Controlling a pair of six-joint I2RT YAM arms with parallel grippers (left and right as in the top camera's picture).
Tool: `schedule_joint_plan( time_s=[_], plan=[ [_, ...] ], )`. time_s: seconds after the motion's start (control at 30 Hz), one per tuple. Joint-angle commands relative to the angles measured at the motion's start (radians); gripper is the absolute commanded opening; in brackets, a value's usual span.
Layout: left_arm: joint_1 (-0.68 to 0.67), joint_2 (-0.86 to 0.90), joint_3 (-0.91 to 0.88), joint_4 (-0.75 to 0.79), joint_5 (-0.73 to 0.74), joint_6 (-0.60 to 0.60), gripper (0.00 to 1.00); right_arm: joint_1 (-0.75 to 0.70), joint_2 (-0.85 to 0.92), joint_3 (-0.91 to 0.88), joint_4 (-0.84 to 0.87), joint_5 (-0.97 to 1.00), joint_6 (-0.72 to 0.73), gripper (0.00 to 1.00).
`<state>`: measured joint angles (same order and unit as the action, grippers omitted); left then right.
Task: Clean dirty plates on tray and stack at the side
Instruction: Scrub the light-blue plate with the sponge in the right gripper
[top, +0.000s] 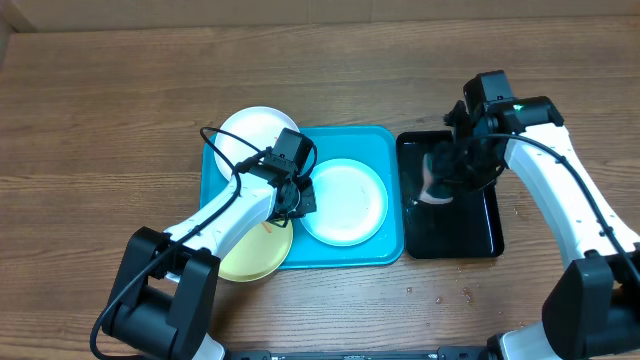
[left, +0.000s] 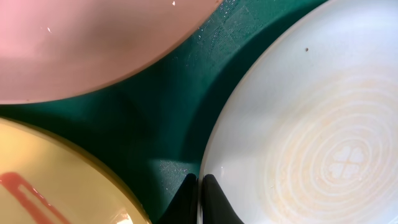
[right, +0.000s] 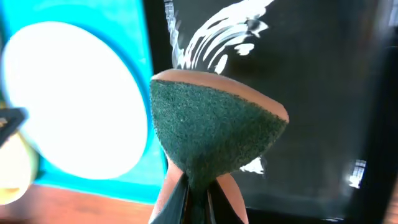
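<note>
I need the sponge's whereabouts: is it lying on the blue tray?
No, the right fingers pinch the sponge over the black tray.

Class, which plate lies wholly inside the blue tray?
The pale mint plate, in the tray's right half; the white plate and yellow-green plate overhang its far and near rims.

The worktop is brown wood grain, and on it a bright turquoise tray lies beside a glossy black tray. The white plate is plain, the pale mint plate shows faint orange concentric rings around a clover motif, and the yellow-green plate carries an orange-red smear. The sponge has a dark green scouring face over an orange-pink body.
</note>
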<state>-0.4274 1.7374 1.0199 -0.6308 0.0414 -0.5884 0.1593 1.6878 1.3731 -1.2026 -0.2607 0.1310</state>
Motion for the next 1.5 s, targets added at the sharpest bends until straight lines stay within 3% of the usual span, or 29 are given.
schedule_joint_plan(
  time_s=[0.0,0.1,0.27,0.47,0.73,0.87,1.47],
  plan=[
    [0.003,0.011,0.025,0.003,0.011,0.005,0.05,0.061,-0.014,0.032,0.018,-0.108,0.0,0.04],
    [0.003,0.011,0.025,0.004,0.011,0.005,0.05,0.138,-0.014,0.032,0.04,-0.102,0.01,0.04],
    [0.003,0.011,0.025,0.002,0.011,0.005,0.06,0.304,-0.006,0.031,0.098,0.089,0.137,0.04],
    [0.003,0.011,0.025,-0.002,0.011,0.006,0.07,0.426,0.064,0.029,0.165,0.216,0.164,0.04],
    [0.003,0.011,0.025,-0.019,0.011,0.006,0.07,0.435,0.145,0.029,0.235,0.291,0.19,0.04],
    [0.003,0.011,0.025,-0.027,0.011,0.01,0.07,0.435,0.175,0.021,0.259,0.297,0.1,0.04],
    [0.003,0.011,0.025,-0.026,0.011,0.01,0.07,0.408,0.19,-0.055,0.364,0.312,0.059,0.04]
  ],
)
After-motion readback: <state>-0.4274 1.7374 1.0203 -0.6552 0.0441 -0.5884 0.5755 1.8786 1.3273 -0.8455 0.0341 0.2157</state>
